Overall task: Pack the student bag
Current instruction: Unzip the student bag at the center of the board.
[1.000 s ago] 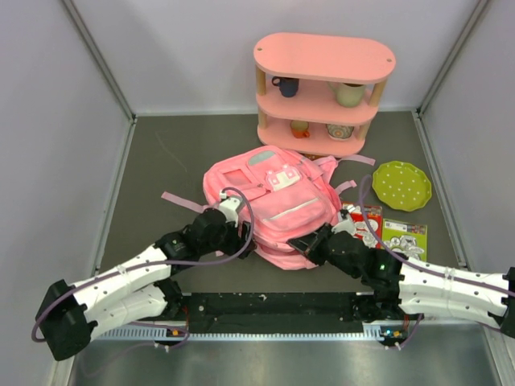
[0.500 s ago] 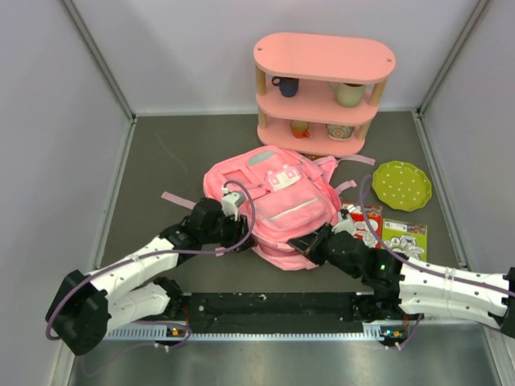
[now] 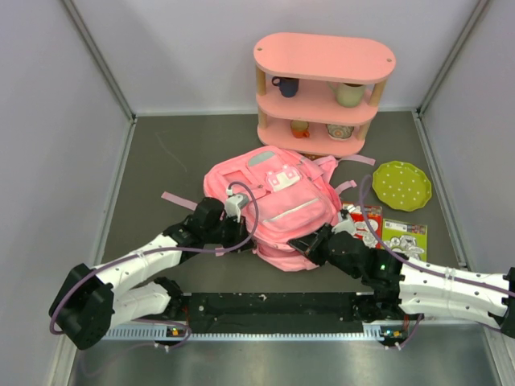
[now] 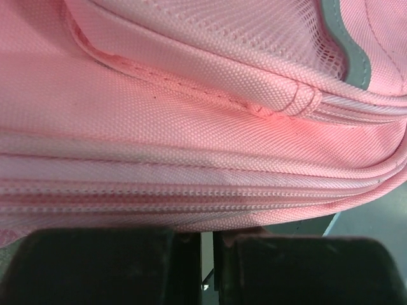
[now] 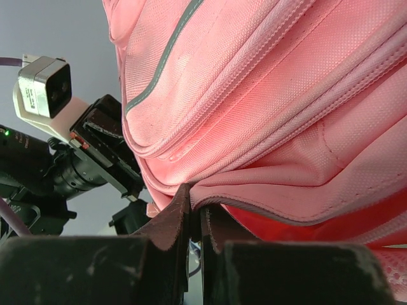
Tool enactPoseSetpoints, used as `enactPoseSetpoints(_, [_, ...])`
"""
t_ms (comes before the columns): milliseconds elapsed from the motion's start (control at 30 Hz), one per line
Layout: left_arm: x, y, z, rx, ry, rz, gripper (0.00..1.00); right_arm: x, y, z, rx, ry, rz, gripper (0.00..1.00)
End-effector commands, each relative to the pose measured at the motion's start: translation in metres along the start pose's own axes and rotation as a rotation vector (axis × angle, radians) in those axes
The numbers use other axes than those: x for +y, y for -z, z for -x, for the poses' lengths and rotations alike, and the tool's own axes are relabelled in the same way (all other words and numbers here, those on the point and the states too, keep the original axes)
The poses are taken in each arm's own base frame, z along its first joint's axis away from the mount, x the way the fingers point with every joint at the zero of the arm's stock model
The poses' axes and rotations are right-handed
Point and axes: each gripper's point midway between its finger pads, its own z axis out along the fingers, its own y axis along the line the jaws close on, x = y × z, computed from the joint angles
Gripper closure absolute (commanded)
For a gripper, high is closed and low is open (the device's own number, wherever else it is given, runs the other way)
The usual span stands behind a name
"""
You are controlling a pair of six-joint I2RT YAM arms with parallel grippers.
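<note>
The student bag [image 3: 273,197], soft and pink, lies flat mid-table, front pockets up. My left gripper [image 3: 244,232] is against its near-left edge. In the left wrist view the student bag [image 4: 191,114] fills the frame, a zipper line running just above my left gripper [image 4: 216,234]; the jaws are shut and seem to nip a bit of fabric at the tips. My right gripper [image 3: 299,244] is at the bag's near edge. In the right wrist view my right gripper [image 5: 197,198] is shut on a grey-piped fabric edge [image 5: 267,206], with red lining showing under it.
A rigid pink shelf [image 3: 324,88] with cups stands behind the bag. A green dotted plate [image 3: 401,185] lies at the right, with a red packet [image 3: 370,215] and a green card [image 3: 405,235] nearer. Walls enclose the table. The left arm's camera [image 5: 43,89] shows in the right wrist view.
My left arm slid right up to the bag's near-left edge and its jaws closed from open. The right arm and the bag stayed put.
</note>
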Motion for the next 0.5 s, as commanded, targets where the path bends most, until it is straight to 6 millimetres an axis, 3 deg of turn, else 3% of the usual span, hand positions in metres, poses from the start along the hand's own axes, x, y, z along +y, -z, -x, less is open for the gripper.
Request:
enactPoseSetpoints(0, [-0.004, 0.000, 0.001, -0.009, -0.021, -0.022, 1.00, 0.047, 0.008, 0.016, -0.053, -0.067, 0.141, 1.00])
enactPoseSetpoints(300, [0.013, 0.015, 0.011, -0.083, -0.012, 0.114, 1.00, 0.047, 0.009, 0.018, -0.059, -0.075, 0.147, 1.00])
enactPoseSetpoints(333, [0.030, 0.019, 0.011, -0.097, 0.007, 0.214, 1.00, 0.047, 0.009, 0.018, -0.062, -0.075, 0.144, 1.00])
enactPoseSetpoints(467, [0.053, 0.033, 0.015, -0.123, 0.042, 0.380, 1.00, 0.048, 0.009, 0.018, -0.062, -0.076, 0.145, 1.00])
